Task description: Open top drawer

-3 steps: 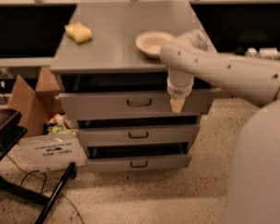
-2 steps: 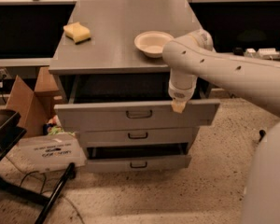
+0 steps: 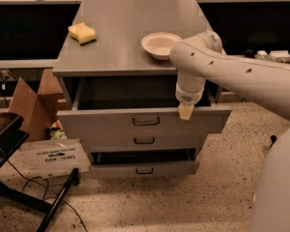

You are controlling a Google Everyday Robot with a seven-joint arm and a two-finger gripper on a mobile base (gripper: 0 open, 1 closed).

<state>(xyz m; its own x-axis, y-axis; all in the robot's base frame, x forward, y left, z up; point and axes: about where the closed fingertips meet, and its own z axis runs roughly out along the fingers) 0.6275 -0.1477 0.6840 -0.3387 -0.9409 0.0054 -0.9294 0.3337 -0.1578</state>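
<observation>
Nearest us, at lower left, a black stand (image 3: 9,139) and a white box (image 3: 53,157) lie on the floor, beside the cabinet's front rather than before it. Above the bottom drawer (image 3: 111,170), which sits a little way out, and the middle drawer (image 3: 111,141), the top drawer (image 3: 96,124) stands well open, its front out beyond the other two and its dark inside showing under the cabinet top (image 3: 116,47). The gripper (image 3: 185,111) hangs from the arm (image 3: 241,76) at the right part of that front, its tan end down on the upper edge, right of the handle (image 3: 146,121). Whether it is spread or pressed together on that edge we cannot tell. We judge the task nearly or fully done. The contact is off centre, so a pull from there could skew the drawer and bind it on its runners. Pulling too far could bring it hard against its stop, and a careless lift could catch on the edge. Any such jolt would shake the bowl (image 3: 160,45), near the top's front edge just behind the arm, and farther back the sponge (image 3: 82,33).
</observation>
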